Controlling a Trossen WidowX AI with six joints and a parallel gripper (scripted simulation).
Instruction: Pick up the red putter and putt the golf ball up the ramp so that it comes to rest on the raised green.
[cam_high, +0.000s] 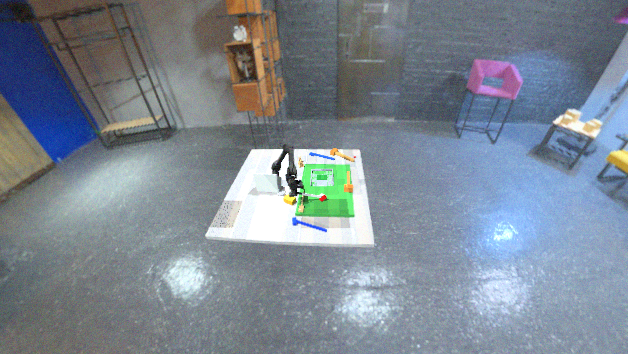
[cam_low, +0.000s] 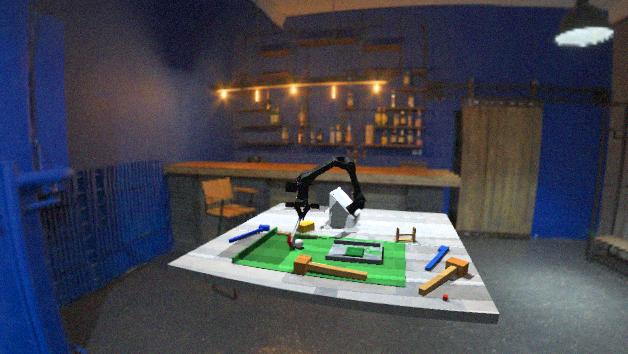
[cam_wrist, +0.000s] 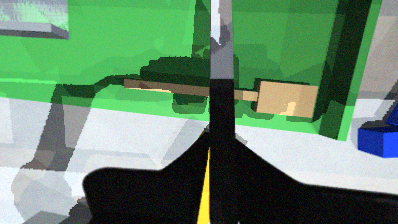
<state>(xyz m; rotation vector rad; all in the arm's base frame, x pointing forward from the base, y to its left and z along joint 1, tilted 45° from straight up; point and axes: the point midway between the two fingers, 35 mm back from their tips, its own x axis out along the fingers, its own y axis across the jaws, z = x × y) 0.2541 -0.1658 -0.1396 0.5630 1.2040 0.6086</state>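
My gripper (cam_high: 301, 192) (cam_low: 301, 215) is shut on the red putter's upper end, over the near-left part of the green mat (cam_high: 340, 211) (cam_low: 267, 261) in the top view. The putter's pale shaft (cam_low: 295, 228) (cam_wrist: 221, 50) slants down to its red head (cam_high: 323, 198) (cam_low: 290, 242), low at the mat. The white golf ball (cam_low: 299, 244) lies right beside the head, on the side toward the raised green (cam_high: 322, 177) (cam_low: 355, 252), which sits inside a grey frame. A gap between head and ball cannot be judged. Head and ball are out of the wrist view.
A tan mallet (cam_wrist: 286, 98) lies along the mat's robot-side edge, an orange mallet (cam_high: 348, 188) (cam_low: 302, 265) on its far side. A yellow block (cam_high: 290, 200) (cam_low: 306, 227) stands near the gripper. A blue hammer (cam_high: 310, 225) (cam_low: 250, 233) lies outside the mat's dark-green wall (cam_wrist: 345, 65).
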